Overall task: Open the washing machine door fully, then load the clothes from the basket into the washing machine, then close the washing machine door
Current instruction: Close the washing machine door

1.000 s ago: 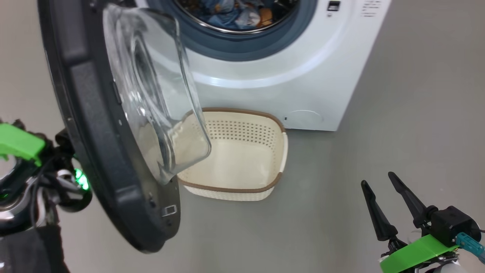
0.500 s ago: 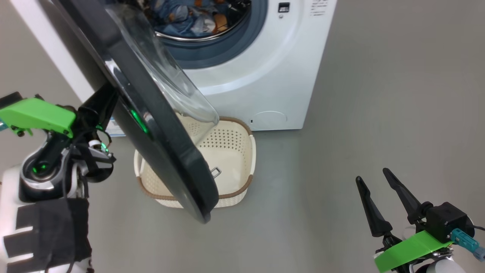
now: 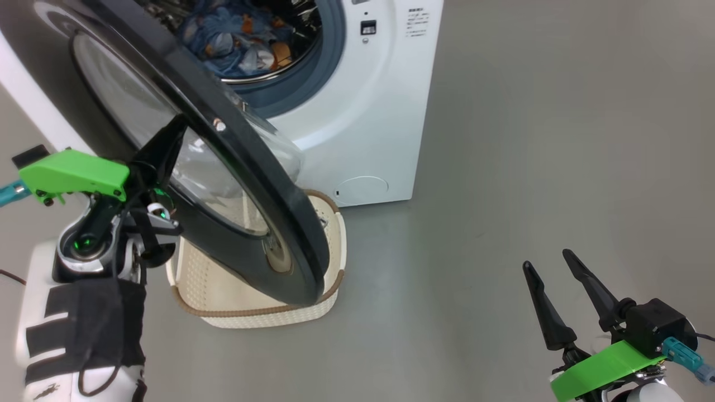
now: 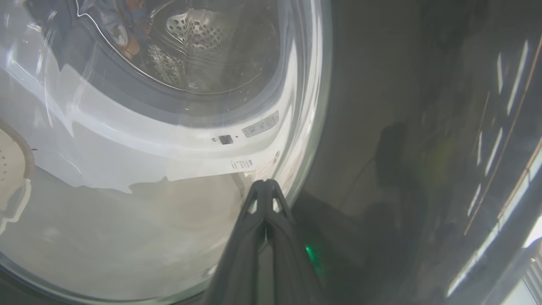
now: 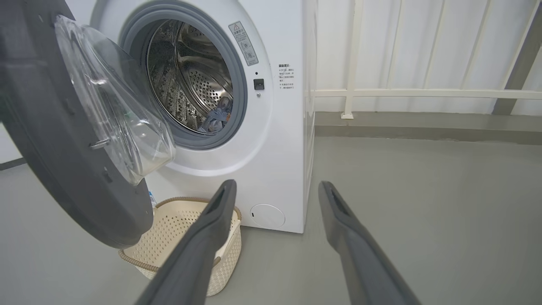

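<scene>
Our left gripper point(image 4: 266, 186) is clenched, tips at the outer face of the half-open washing machine door point(image 3: 223, 245). Our right gripper point(image 3: 548, 260) stands spread, holding nothing; clothes point(image 3: 234, 39) lie in the drum point(image 5: 190, 84).

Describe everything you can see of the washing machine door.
The washing machine door is a large round disc: a wide glossy black ring outside, matt grey inside, around a bulging clear glass bowl. It stands partly open, angled out from the washing machine, its lower edge hanging above the basket. The shut left gripper has its tips at the door's outer face, beside the window edge.
</scene>
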You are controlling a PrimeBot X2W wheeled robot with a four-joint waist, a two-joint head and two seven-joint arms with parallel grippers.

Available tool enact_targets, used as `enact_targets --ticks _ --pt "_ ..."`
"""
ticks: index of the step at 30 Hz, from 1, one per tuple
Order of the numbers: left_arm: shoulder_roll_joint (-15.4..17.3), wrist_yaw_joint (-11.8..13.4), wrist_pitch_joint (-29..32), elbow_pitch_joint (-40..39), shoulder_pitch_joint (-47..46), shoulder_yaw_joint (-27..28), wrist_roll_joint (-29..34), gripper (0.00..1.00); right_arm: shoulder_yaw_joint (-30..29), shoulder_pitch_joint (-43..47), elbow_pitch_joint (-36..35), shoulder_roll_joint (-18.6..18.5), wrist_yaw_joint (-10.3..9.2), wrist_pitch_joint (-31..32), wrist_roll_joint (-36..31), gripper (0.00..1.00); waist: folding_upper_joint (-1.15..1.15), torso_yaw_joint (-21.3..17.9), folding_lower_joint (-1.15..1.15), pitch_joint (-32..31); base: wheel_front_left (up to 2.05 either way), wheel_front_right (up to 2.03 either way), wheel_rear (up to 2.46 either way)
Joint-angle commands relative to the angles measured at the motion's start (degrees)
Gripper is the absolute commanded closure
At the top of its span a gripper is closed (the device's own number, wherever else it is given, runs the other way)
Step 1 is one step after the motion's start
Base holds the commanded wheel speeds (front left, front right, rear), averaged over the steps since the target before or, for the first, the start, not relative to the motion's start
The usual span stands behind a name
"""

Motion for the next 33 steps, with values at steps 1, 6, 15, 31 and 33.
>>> enact_targets --ticks 1,6,15,31,33 --pt "1.2 -1.0 -0.3 -0.4 -3.0 0.4 -0.3 1.0 1.2 -1.2 -1.1 -0.4 0.09 -0.3 -0.3 0.0 0.0 -0.7 0.0 -0.3 0.0 0.0 0.0" --pt "1.2 -3.4 -2.0 4.1 -5.1 -1.1 -1.9 1.0 1.4 -1.1 -1.1 -0.3 0.09 -0.3 -0.3 0.0 0.0 -1.6 0.0 -0.4 0.0 0.0 0.0" --pt "1.2 -6.3 -5.7 10.1 -6.6 -3.1 -4.1 1.0 1.4 -1.0 -0.9 -0.4 0.09 -0.3 -0.3 0.0 0.0 -1.7 0.0 -0.8 0.0 0.0 0.0" --pt "7.0 -8.1 -19.9 4.3 4.1 -11.3 12.4 0.01 -0.9 0.7 -1.6 -0.7 0.09 -0.3 -0.7 0.0 0.0 0.0 0.0 -1.5 0.0 0.0 0.0" --pt "8.0 -8.2 -21.6 1.6 6.5 -13.0 14.5 0.0 -1.3 0.8 -1.7 -0.7 0.09 -0.3 -0.8 0.0 0.0 0.1 0.0 -1.7 0.0 0.0 0.0"
